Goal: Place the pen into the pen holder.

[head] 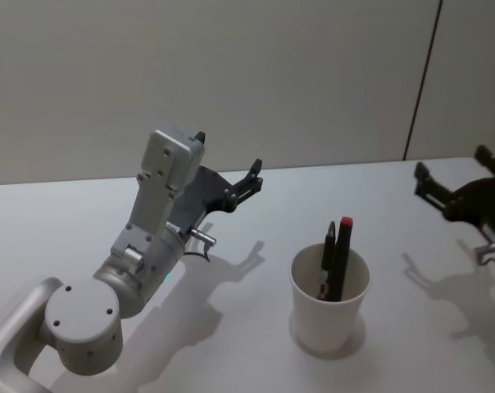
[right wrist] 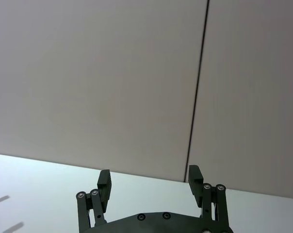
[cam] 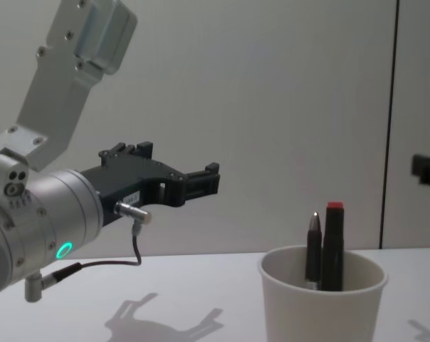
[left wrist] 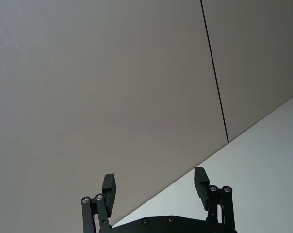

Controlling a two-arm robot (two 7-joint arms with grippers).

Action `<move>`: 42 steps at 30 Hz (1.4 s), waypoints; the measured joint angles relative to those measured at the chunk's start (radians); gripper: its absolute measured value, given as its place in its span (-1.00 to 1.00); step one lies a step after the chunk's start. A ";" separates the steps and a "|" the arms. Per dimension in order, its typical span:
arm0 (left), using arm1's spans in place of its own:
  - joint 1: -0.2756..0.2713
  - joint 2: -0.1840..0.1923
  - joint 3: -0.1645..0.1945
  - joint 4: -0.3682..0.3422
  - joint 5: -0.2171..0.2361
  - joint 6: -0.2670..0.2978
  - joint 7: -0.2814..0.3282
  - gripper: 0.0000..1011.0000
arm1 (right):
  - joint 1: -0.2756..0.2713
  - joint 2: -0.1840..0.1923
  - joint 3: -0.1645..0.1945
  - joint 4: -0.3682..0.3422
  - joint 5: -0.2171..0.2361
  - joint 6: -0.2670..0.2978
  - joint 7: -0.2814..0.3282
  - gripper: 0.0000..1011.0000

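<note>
Fingers: left gripper spread wide, nothing between; right gripper same, spread and bare.
Left gripper posn: raised above tabletop, left of cup, pointing toward back wall.
Right gripper posn: raised at right edge of tabletop, well apart from cup.
Pen holder: white paper cup, upright, front-centre of tabletop.
Pens: black pen and red-capped pen, both standing inside cup, leaning on its far side, tips above rim.
Status: judged done, no loose pen seen on tabletop.
Advice: keep both arms high and away from cup; a brush vs. rim could tip it, cup being light and pens top-heavy.
</note>
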State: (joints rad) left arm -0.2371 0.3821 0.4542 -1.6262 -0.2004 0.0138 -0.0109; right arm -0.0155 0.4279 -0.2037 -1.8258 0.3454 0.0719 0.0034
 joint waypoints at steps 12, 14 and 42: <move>0.000 0.000 0.000 0.000 0.000 0.000 0.000 0.99 | 0.001 -0.085 -0.022 0.057 -0.055 -0.036 0.060 0.98; 0.000 0.000 0.000 0.000 0.000 0.000 0.000 0.99 | 0.001 -0.089 -0.023 0.059 -0.057 -0.038 0.062 0.98; 0.000 0.000 0.000 0.000 0.000 0.000 0.000 0.99 | 0.001 -0.090 -0.022 0.060 -0.058 -0.038 0.063 0.98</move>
State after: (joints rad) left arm -0.2371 0.3820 0.4542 -1.6262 -0.2004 0.0139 -0.0109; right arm -0.0147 0.3374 -0.2258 -1.7663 0.2873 0.0341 0.0668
